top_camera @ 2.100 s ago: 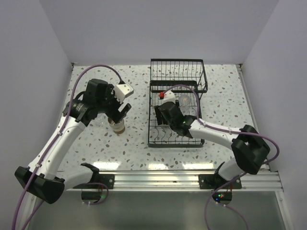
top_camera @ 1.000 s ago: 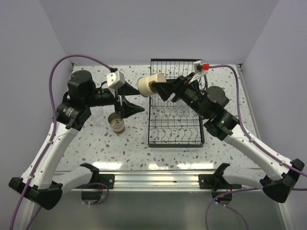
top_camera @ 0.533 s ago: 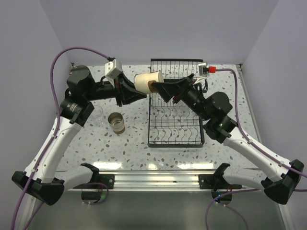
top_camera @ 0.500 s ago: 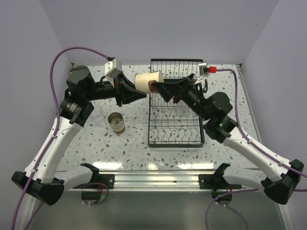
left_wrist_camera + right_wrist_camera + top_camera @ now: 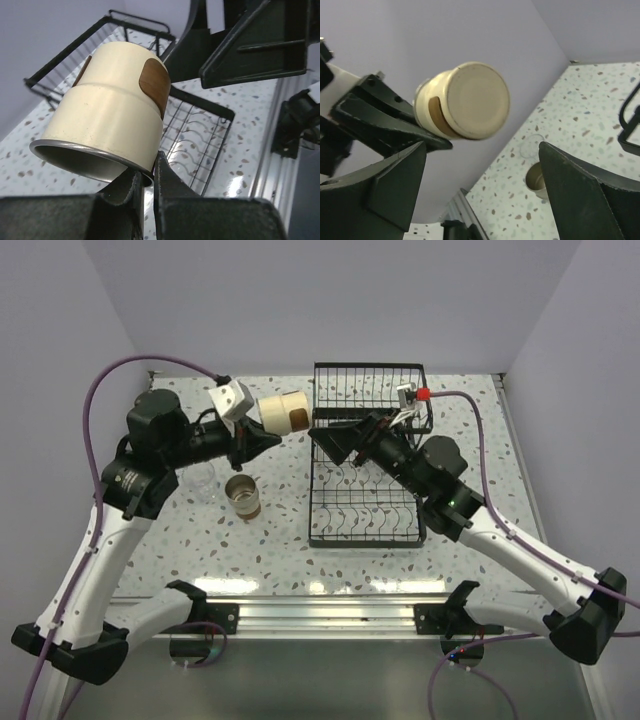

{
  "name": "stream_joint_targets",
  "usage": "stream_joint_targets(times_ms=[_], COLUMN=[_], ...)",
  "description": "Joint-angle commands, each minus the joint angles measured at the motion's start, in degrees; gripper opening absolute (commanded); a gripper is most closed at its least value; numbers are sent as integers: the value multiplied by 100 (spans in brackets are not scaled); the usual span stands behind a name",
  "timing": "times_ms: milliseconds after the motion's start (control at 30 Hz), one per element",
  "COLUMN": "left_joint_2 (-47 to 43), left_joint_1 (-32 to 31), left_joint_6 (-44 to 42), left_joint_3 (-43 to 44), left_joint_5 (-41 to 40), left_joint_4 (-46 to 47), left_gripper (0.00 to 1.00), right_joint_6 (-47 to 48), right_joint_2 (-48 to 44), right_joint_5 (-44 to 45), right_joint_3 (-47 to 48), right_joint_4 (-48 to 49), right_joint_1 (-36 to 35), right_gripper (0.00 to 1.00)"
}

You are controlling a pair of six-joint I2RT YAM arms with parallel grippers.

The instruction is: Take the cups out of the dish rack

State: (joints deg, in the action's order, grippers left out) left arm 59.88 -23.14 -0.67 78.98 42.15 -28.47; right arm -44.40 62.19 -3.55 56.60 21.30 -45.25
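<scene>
The placing step is in hand: the left gripper [image 5: 147, 181] pinches the rim of the tan cup [image 5: 107, 117], left of the dish rack [image 5: 312, 510]. The right gripper [image 5: 338, 440] is open. The next move probably needs lowering it upright.

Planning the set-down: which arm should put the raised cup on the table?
Left, probably. The left gripper grips the cream cup by its rim, close to the brown cup on the table; the right gripper is open and empty.
</scene>
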Motion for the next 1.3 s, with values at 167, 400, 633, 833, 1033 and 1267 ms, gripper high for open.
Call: stream_joint_targets(times_ms=[167,400,633,833,1033,1267], left_joint_2=[-109,489,1052,1535,1860,2300], left_joint_1=[37,20,-51,-455,-578,-893], left_joint_6=[-3342,-4222,-4486,-4328,-4293,-4372], left_joint_3=[250,-163,135,-155,-94,-233], left_joint_5=[-3491,-4118,-4198,-4760,-5234,-5569], left_joint_4=[-2943,-4323,-4694,-4694,-4439,-4658], left_gripper=[0,0,0,0,0,0], right_joint_6=[871,1250,1390,1408,1443,1452], right_joint_2=[-330,-287,-322,-410,-559,-630], right_joint_5=[636,672,742,874,953,953], right_joint_3=[-26,-61,-166,-316,-404,-544], right_joint_4=[-1400,-1884,-2112,-2112,-2271,-2288], right_joint_1=[-10,-10,-10,-10,-10,-10], right_gripper=[98,98,98,98,98,98])
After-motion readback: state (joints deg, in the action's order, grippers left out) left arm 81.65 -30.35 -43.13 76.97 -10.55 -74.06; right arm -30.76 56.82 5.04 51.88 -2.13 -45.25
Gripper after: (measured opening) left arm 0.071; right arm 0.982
